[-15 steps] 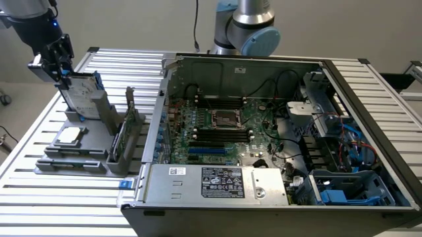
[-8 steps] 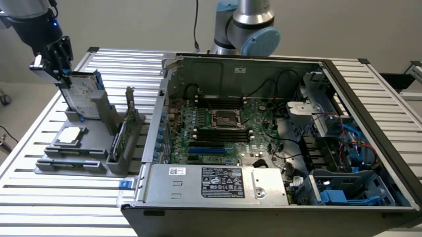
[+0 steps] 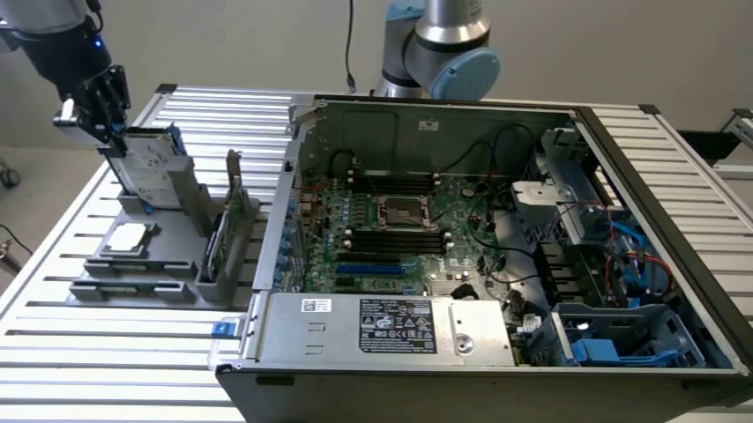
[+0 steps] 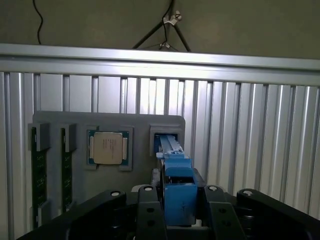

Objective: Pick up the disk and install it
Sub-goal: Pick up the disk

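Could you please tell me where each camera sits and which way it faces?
Exterior view: off the arm and raised, it looks down over the slatted table at the open computer case and the grey holder; the arm and gripper show.
Wrist view: on the wrist, it looks along the fingers, closed on the disk, towards the holder.
Shared: the disk, holder, square chip and table.

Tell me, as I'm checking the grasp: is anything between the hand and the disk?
Nothing visible. The hand is closed directly on the blue edge of the disk, which stands upright in the grey holder.
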Tool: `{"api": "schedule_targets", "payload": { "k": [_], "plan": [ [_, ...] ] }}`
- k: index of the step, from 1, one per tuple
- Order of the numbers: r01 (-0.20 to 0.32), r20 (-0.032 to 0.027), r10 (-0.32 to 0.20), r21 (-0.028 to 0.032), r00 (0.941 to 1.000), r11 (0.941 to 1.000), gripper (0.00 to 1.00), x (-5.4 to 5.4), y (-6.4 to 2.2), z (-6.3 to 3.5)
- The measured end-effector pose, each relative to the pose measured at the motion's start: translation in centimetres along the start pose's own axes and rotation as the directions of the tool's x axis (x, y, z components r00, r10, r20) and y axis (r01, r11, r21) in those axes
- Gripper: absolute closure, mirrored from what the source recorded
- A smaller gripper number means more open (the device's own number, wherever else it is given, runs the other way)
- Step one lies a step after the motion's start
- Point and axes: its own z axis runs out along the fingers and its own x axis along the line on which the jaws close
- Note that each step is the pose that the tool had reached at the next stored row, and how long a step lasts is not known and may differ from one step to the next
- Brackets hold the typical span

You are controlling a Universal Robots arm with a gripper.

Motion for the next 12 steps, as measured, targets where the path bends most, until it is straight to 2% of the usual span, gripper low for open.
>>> {"api": "schedule_targets", "payload": {
  "k": [12],
  "plan": [
    [0.0,0.0,0.0,-0.0001,1.0,1.0,0.67,0.27,0.01,-0.01]
  ]
}}
